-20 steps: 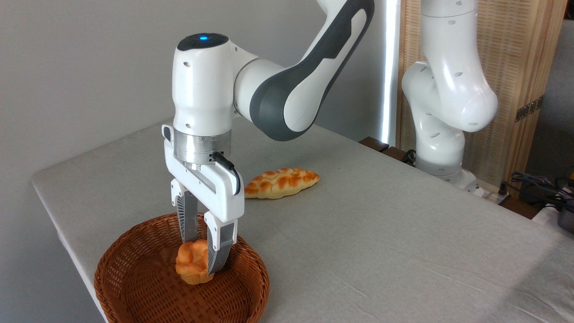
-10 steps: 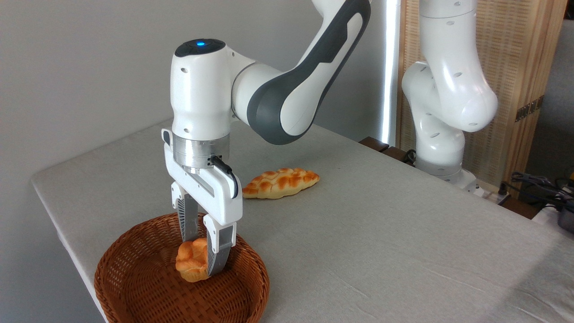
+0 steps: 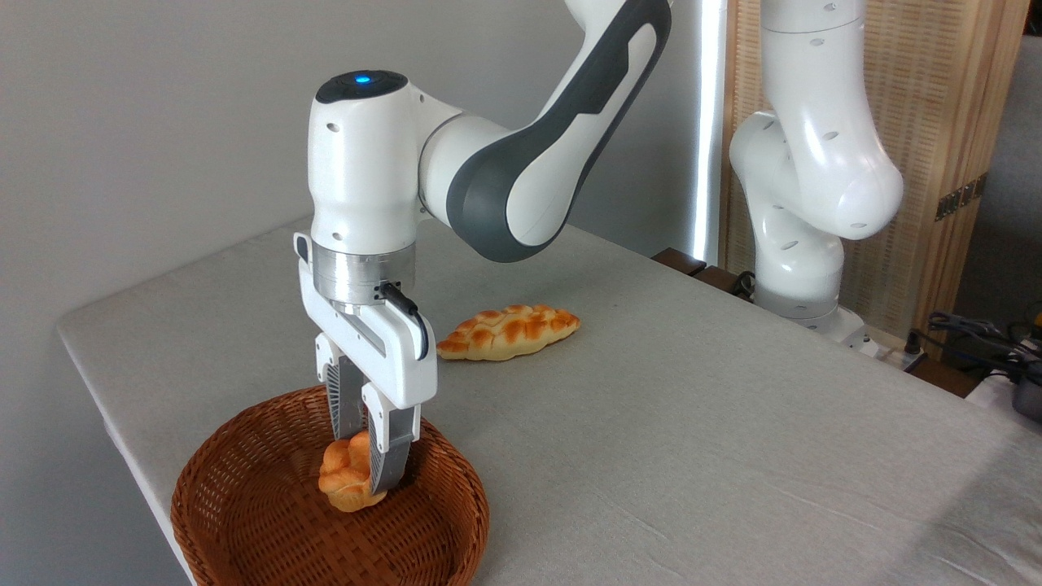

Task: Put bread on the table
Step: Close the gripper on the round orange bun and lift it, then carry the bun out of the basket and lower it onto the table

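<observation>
Nearest the camera, a round brown wicker basket (image 3: 244, 521) sits at the front left corner of the table (image 3: 692, 423), and the bread (image 3: 346, 476), a small golden-orange bun with a lumpy knotted top, is inside it. The gripper (image 3: 366, 472) points straight down into the basket with its two ribbed grey fingers (image 3: 387, 456) closing around the bun, one in front of it on the right and one behind it. Compared with a second ago, the fingers have drawn closer together around the bun, and the bun still rests on the woven floor. The table is covered in light grey cloth with faint creases and a rounded corner. Farther back on the cloth, well apart from the basket, lies a long flat braided loaf (image 3: 509, 332) with a browned crust. Behind it rise the glossy white and grey arm (image 3: 505, 179) and a slatted wooden screen (image 3: 936, 122).
</observation>
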`<state>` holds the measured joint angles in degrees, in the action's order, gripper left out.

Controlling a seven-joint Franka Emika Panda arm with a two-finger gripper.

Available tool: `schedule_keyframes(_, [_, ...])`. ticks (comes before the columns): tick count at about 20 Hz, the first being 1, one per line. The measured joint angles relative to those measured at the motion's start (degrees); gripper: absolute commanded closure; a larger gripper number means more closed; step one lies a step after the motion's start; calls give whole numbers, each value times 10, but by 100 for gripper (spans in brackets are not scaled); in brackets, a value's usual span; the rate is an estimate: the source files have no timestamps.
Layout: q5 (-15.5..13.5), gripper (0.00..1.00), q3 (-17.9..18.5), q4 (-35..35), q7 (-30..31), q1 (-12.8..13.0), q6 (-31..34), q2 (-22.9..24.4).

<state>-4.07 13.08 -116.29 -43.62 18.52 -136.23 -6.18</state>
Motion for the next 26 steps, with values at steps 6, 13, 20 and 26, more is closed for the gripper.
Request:
schedule_keyframes(6, [0, 63, 0, 1, 0, 0, 0, 0])
schedule_keyframes(13, [0, 63, 0, 3, 0, 0, 0, 0])
schedule_keyframes(20, [0, 62, 2, 12, 0, -1, 0, 2])
schedule_keyframes(26, [0, 61, 3, 20, 0, -2, 2, 35])
